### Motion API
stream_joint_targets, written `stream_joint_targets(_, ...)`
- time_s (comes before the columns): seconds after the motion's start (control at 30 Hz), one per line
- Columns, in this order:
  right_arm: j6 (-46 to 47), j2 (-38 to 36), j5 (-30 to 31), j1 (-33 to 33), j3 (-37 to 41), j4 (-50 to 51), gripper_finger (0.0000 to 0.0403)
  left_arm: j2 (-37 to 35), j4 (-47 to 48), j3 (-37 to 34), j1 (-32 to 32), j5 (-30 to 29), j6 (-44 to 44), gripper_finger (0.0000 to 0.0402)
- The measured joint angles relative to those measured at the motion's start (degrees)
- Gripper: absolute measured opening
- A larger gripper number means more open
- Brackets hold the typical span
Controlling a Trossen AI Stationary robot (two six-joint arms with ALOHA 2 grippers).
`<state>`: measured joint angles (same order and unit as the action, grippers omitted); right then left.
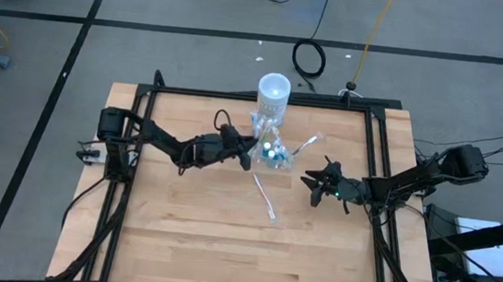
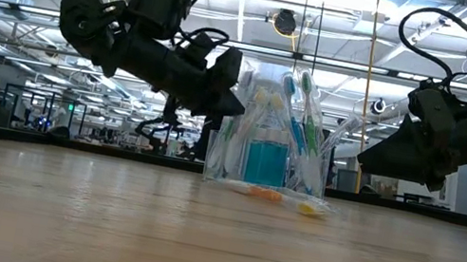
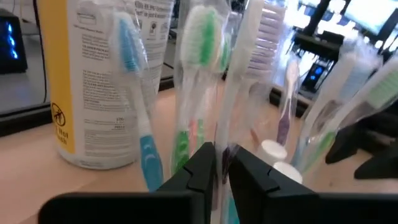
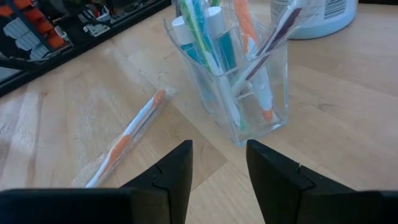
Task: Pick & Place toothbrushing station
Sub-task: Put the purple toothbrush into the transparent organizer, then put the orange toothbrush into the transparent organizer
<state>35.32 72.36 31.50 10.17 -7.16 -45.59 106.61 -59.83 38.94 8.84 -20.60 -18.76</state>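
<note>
The toothbrushing station (image 1: 275, 150) is a clear plastic container that stands on its base on the wooden table. It holds wrapped blue, green, pink and white toothbrushes and blue white-capped tubes, and also shows in the low view (image 2: 267, 156) and the right wrist view (image 4: 245, 93). My left gripper (image 3: 222, 163) is at the container's left side (image 1: 250, 151), its fingers nearly together on a wrapped toothbrush. My right gripper (image 4: 217, 171) is open and empty, above the table to the right of the container (image 1: 309, 181). A wrapped orange toothbrush (image 4: 127, 140) lies flat on the table. My left gripper has a wrapped white toothbrush with purple bristles at the upper left side of the station between its two fingers. The fingers come about level from the table's left. The container stands upright on the table.
A taller white cylinder (image 1: 273, 91) stands on the table just beyond the container, close to it (image 3: 93, 81). The loose wrapped toothbrush (image 1: 265, 196) lies on the near side of the container. A black frame (image 1: 373, 171) borders the table.
</note>
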Motion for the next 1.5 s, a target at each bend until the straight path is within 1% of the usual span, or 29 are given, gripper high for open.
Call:
stream_joint_targets(0.27, -0.7, 0.0, 0.0, 0.0, 0.0, 0.0, 0.0141, 0.0, 8.7, 0.0, 0.0, -0.5, -1.7, 0.0106)
stream_joint_targets(0.37, -0.5, 0.0, 0.0, 0.0, 0.0, 0.0, 0.0141, -0.1, 9.5, 0.1, -0.1, -0.4, -1.9, 0.0128)
stream_joint_targets(0.47, -0.5, 0.0, 0.0, 0.0, 0.0, 0.0, 0.0141, -0.6, 8.6, 0.1, -0.6, -0.5, 0.5, 0.0145)
stream_joint_targets(0.57, -0.5, 0.0, 0.0, 0.0, 0.0, 0.0, 0.0141, -3.3, 9.1, 0.0, -1.3, -1.1, 4.0, 0.0158)
stream_joint_targets(0.63, -0.5, 0.0, 0.0, 0.0, 0.0, 0.0, 0.0141, -6.1, 11.3, 0.0, -1.7, -3.2, 6.0, 0.0166)
stream_joint_targets(0.73, -0.5, 0.0, 0.0, 0.0, 0.0, 0.3, 0.0141, -10.4, 15.9, 0.0, -2.3, -8.0, 8.7, 0.0175)
stream_joint_targets(0.83, -0.4, 0.0, 0.0, 0.0, 0.0, 0.5, 0.0141, -14.6, 21.1, 0.0, -2.6, -11.1, 9.6, 0.0183)
stream_joint_targets(1.0, -0.2, 0.0, 0.0, 0.0, 0.0, 0.5, 0.0141, -18.6, 29.1, 0.0, -3.8, -12.0, 6.7, 0.0186)
stream_joint_targets(1.23, -0.2, 0.0, 0.0, 0.0, 0.0, 0.4, 0.0141, -18.0, 32.4, 0.0, -5.7, -11.9, 5.3, 0.0186)
stream_joint_targets(1.27, 0.0, 0.0, 0.0, 0.0, 0.0, 0.4, 0.0141, -18.0, 33.0, 0.0, -6.1, -11.2, 4.8, 0.0186)
stream_joint_targets(1.33, 0.3, 0.0, 0.0, 0.0, 0.0, 0.5, 0.0141, -18.0, 33.3, 0.0, -6.7, -7.7, 4.9, 0.0186)
stream_joint_targets(1.5, 0.5, 0.0, 0.0, 0.0, 0.0, 0.4, 0.0141, -18.0, 33.1, 0.0, -8.9, 4.6, 7.9, 0.0186)
